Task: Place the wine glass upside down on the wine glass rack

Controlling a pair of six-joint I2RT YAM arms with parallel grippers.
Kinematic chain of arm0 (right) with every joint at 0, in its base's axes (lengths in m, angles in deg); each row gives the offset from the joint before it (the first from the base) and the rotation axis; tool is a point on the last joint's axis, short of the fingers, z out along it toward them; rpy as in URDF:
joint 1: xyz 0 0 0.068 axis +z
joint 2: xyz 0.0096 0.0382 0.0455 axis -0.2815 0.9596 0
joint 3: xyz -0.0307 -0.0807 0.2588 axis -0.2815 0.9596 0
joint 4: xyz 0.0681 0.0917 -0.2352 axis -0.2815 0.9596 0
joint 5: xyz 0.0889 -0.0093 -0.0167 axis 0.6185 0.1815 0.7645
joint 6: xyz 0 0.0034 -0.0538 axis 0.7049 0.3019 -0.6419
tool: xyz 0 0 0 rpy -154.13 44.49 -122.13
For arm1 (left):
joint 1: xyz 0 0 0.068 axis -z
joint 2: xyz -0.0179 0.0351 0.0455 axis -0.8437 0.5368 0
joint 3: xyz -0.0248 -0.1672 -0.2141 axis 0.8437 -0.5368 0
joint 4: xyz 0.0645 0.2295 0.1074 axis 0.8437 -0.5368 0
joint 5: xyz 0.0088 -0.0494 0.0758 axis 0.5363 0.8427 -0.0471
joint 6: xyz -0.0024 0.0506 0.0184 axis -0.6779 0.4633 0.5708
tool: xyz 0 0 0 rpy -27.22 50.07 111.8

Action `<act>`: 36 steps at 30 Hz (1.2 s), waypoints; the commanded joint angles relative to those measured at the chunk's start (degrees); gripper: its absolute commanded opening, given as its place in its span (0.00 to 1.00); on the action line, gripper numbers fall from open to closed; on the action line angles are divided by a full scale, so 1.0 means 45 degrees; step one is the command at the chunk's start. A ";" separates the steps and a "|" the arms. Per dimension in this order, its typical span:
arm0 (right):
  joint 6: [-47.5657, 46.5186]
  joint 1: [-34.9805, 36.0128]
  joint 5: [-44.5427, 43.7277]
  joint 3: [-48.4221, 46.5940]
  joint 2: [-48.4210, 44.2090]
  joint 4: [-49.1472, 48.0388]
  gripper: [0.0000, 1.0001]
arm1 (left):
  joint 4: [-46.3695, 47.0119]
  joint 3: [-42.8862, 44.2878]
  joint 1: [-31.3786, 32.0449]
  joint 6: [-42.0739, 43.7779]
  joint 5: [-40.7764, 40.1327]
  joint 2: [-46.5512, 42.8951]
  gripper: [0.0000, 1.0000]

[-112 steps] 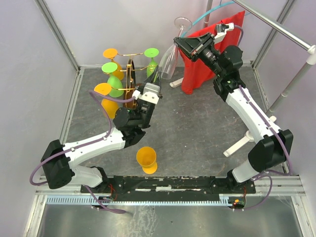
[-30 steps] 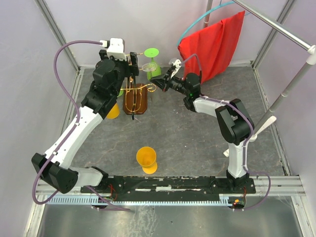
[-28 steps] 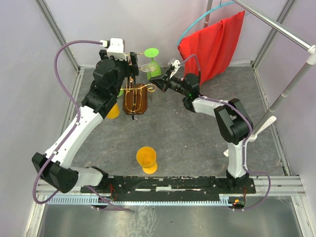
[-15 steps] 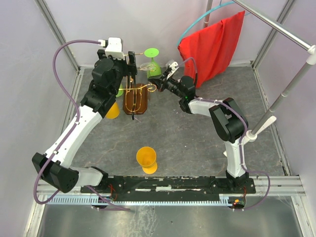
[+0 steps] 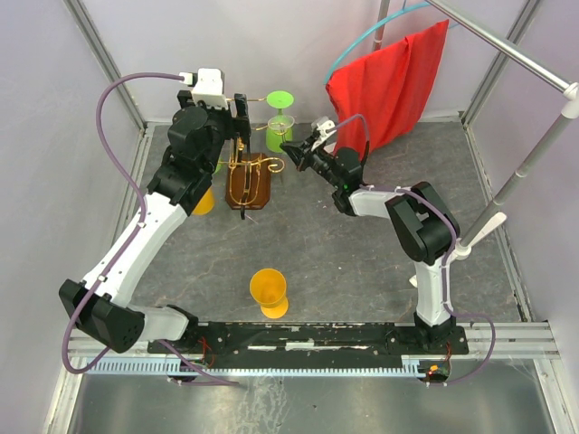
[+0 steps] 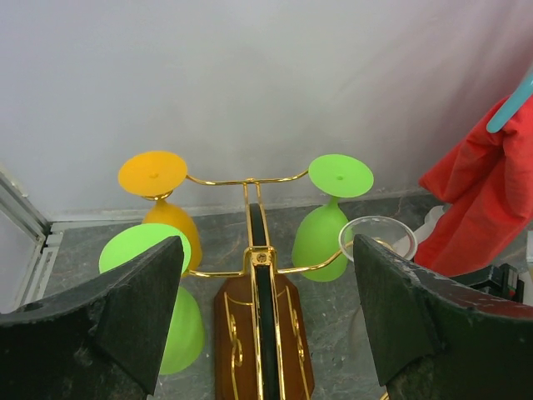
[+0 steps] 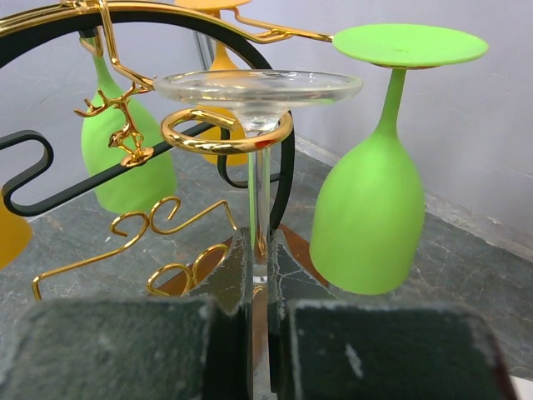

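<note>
Right tool (image 7: 263, 254) clamped on inverted wine glass (image 7: 260, 87) stem, threaded through wine glass rack (image 7: 223, 133) curl; left tool (image 6: 263, 283) apart.

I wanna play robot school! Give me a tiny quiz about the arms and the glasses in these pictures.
1. True or false: the left gripper is holding a glass.
2. Pick one: the right gripper is shut on the stem of a glass that hangs upside down in a gold ring. What colour is that glass? A green, B orange, C clear.
3. Fill the gap: the cloth hanging at the back is ____.

Key: 1 false, it is open and empty; 2 C; 3 red.
</note>
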 commanded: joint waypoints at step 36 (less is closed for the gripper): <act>-0.0935 0.0532 -0.0206 0.1562 -0.1852 -0.0955 0.30 | 0.0506 -0.0792 -0.0206 -0.0500 0.0356 -0.0712 0.92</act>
